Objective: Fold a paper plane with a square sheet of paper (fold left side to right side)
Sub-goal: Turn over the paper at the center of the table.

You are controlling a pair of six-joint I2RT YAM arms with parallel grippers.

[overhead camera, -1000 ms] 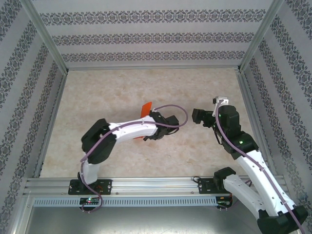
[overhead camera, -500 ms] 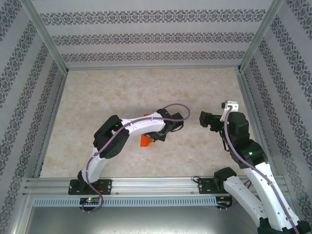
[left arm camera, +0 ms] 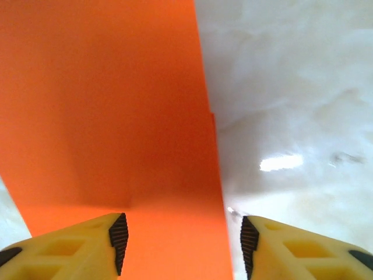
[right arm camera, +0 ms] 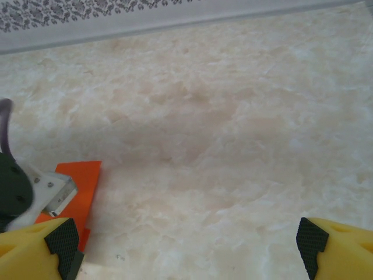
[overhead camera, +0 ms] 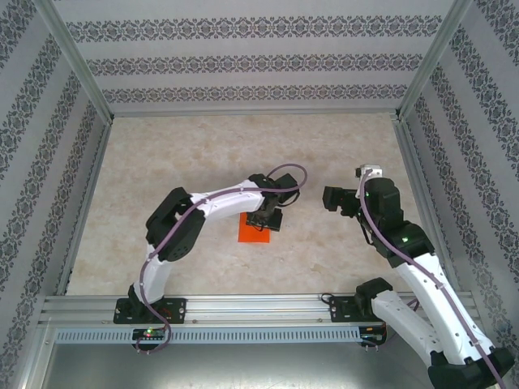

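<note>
The left arm [overhead camera: 203,207] rises from its base at the near left of the table [overhead camera: 162,154] and bends over toward the middle. A purple cable [overhead camera: 285,172] loops over its wrist. The left gripper [overhead camera: 264,222] points down over the orange paper [overhead camera: 250,233]. The paper lies flat about midway between the table's left and right edges, nearer the near edge than the far one. From above it looks like a small upright rectangle, and the gripper covers its upper right part.

In the left wrist view the yellow fingers [left arm camera: 119,236] are spread apart and released, and nothing is pinched between the dark pads. The left finger sits over the paper and the right one over bare marble. The paper's right edge runs up through the gap between them. A small step partway up that edge shows one layer lying over another, and a faint crease crosses the paper just ahead of the fingertips. I cannot tell whether the fingertips touch the paper.

To the right, clear of the left gripper, the right gripper [overhead camera: 328,197] faces left toward it. Its fingers [right arm camera: 64,240] are wide open and hold nothing. In the right wrist view a corner of the paper shows at the lower left, partly behind the left gripper's grey and white body. The right arm [overhead camera: 405,251] leans back to its base at the near right.
</note>
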